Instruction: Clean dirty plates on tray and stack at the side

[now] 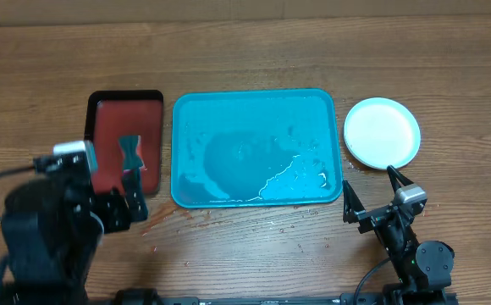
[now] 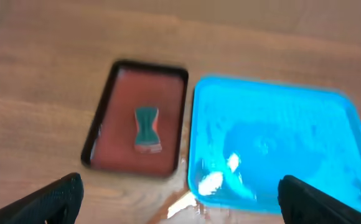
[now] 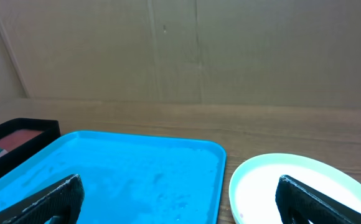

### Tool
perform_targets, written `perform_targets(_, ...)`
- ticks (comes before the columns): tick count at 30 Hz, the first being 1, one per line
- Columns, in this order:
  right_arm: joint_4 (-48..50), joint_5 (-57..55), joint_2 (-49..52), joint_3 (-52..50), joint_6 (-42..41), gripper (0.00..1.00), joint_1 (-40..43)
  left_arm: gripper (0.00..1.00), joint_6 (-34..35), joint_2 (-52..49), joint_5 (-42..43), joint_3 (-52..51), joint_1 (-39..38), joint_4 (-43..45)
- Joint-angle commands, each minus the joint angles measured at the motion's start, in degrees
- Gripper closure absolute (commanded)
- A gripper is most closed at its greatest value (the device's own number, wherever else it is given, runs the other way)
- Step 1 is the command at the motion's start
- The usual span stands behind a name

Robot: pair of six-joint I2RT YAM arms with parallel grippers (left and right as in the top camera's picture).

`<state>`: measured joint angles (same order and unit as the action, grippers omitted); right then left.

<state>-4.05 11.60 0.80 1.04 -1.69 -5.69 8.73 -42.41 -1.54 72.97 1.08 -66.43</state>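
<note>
The turquoise tray [image 1: 254,148] lies mid-table, wet and with no plates on it; it also shows in the left wrist view [image 2: 274,149] and the right wrist view [image 3: 118,180]. A stack of plates [image 1: 382,132] sits on the table right of the tray, a white plate on top with a pale cyan rim under it [image 3: 299,186]; a yellow-green plate does not show. My left gripper [image 1: 133,196] is open and empty high over the black tray with the red inside. My right gripper [image 1: 372,193] is open and empty in front of the plate stack.
A black tray with a red inside [image 1: 125,140] sits left of the turquoise tray and holds a green sponge [image 1: 130,151], which also shows in the left wrist view [image 2: 147,127]. Water drops lie on the wood in front of the tray [image 1: 288,229].
</note>
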Motion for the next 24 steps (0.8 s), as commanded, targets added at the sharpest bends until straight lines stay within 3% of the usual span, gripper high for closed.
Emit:
perform_targets(1, 0.4, 0.0, -0.6, -0.6, -0.2, 0.00, 0.2, 0.00, -1.3, 5.7, -2.0, -6.8, -0.4, 5.9)
perform_targets(17, 0.4, 0.0, -0.6, -0.6, -0.2, 0.00, 0.2, 0.00, -2.9, 32.8, 1.4, -41.9, -2.0, 37.6)
perform_targets(24, 0.4, 0.0, -0.6, -0.6, -0.2, 0.00, 0.2, 0.00, -9.4, 40.0, 8.1, -53.7, -2.0, 50.8)
